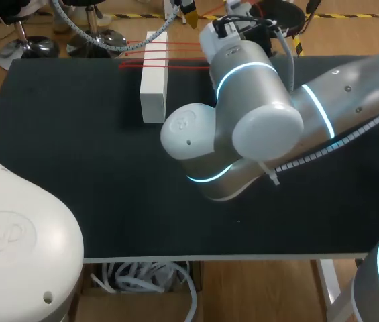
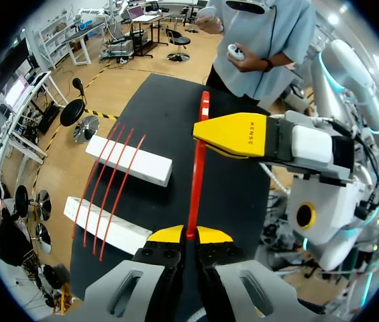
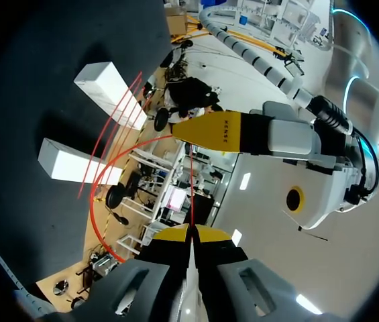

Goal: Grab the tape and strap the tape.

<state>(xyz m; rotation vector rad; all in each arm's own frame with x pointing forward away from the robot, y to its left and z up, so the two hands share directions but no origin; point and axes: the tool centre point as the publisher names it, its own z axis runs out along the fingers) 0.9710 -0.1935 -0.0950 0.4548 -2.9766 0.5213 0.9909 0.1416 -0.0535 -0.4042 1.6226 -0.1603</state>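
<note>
Tape [image 2: 196, 168], a red strip, sits pinched between the pressed-together yellow tips of the left tool [image 2: 190, 234] and runs straight out toward its twelve o'clock above the black table [image 2: 162, 107]. The right tool [image 3: 189, 233] is closed narrow on the tape as well, and from there the strip runs toward its twelve o'clock to the left tool, beyond which it curls off in a loop. Two white blocks [image 2: 130, 159], bridged by four thin red bands [image 2: 109, 188], lie on the table at the left tool's ten o'clock.

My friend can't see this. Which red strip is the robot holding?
On the black table sit two white blocks with thin red strips across them. The held strip is apart from the blocks, pinched by the left end effector and right end effector.
</note>
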